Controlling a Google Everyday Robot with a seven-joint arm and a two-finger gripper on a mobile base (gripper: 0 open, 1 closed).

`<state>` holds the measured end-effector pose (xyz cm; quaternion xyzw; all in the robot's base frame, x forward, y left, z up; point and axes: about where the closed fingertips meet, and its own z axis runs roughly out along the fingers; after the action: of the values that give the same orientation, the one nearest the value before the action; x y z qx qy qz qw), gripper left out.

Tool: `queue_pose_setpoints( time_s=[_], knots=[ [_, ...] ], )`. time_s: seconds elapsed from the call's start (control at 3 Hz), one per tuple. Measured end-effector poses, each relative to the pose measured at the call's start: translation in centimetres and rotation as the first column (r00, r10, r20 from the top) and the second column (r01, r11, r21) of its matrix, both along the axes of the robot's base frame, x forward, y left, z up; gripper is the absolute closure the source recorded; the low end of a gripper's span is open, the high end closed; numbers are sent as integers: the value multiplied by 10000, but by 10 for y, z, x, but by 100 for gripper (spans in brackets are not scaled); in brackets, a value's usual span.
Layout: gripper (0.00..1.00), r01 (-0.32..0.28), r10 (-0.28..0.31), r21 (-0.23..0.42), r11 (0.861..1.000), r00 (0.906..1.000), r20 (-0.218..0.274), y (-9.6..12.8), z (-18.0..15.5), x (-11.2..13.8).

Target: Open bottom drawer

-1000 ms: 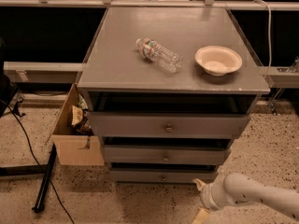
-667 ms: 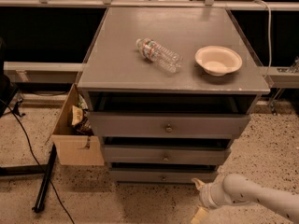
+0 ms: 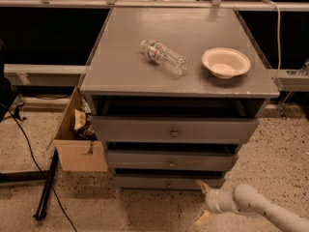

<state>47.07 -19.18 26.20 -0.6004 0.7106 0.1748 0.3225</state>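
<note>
The bottom drawer (image 3: pixel 140 181), the slimmest of three grey fronts under the bench (image 3: pixel 120 66), sits just above the floor with its knob centred. The gripper (image 3: pixel 199 202) hangs low by the drawer's right end, its fingers (image 3: pixel 203 186) spread apart and holding nothing. A plastic bottle (image 3: pixel 164 57) and a bowl (image 3: pixel 225 62) rest on top.

Our arm (image 3: pixel 263 210) enters from the lower right corner of the view, a pale, rounded tube that reaches leftward and slightly upward. At its tip a lighter wrist (image 3: pixel 223 202) carries our end effector (image 3: pixel 203 203), which sits low and points left. Its two tan fingers (image 3: pixel 203 186) are spread well apart, one above the other.
</note>
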Motion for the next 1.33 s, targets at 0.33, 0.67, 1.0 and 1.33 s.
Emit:
queue_pose_setpoints(
  time_s=[0.33,0.67,1.0,1.33],
  knots=[
    [0,-77,29,506,9987,9955,951,-1,-4,13],
    [0,-152,106,469,9988,9951,982,1,-5,13],
    [0,-150,107,393,9991,9941,1075,1,-9,16],
    [0,-150,117,262,9995,9927,1198,0,-19,24]
  ],
)
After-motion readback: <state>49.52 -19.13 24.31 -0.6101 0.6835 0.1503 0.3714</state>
